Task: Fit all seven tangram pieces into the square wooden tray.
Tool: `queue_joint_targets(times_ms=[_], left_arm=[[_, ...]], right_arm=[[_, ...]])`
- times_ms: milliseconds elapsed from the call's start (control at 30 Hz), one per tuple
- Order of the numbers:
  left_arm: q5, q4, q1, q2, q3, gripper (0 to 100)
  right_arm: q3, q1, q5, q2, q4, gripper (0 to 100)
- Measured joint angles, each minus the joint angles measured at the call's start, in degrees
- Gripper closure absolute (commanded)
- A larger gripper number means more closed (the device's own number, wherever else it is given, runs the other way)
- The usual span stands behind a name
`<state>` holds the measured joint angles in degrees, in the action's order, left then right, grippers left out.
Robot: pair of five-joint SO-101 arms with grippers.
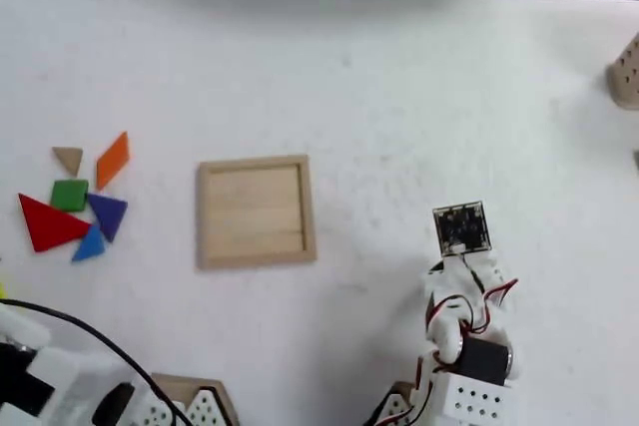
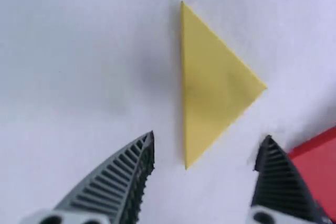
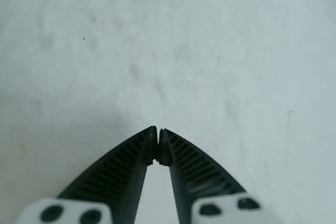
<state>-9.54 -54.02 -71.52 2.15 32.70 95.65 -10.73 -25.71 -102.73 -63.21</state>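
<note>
Left jaws spread over yellow triangle; right jaws clenched empty above table.

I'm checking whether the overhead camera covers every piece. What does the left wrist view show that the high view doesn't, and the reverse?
The left wrist view adds the yellow triangle, flat on the table just ahead of the open left gripper. The high view adds the wooden tray, holding no piece, and, apart from it, the orange piece, tan triangle, green square, purple triangle and blue triangle. Both share the red triangle and the white table.
</note>
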Motion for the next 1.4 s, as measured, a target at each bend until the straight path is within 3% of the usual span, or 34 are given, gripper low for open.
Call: queue_joint_targets(times_ms=[367,567,667,867,1400], left_arm=[[-0.26,-8.26,0.09,-21.54,-22.33,75],[0.0,-11.6,0.18,-24.44,-29.45,62],[0.26,-15.12,0.18,-24.44,-32.35,61],[-1.58,-16.88,0.26,-25.41,-33.49,61],[-4.13,-9.67,0.53,-32.35,-30.59,61]], right_arm=[[0.0,0.0,0.0,0.0,-0.26,98.1],[0.0,0.0,0.0,0.0,-0.26,98.1],[0.0,0.0,0.0,0.0,-0.26,98.1],[0.0,0.0,0.0,0.0,-0.26,98.1],[0.0,0.0,0.0,0.0,-0.26,98.1]])
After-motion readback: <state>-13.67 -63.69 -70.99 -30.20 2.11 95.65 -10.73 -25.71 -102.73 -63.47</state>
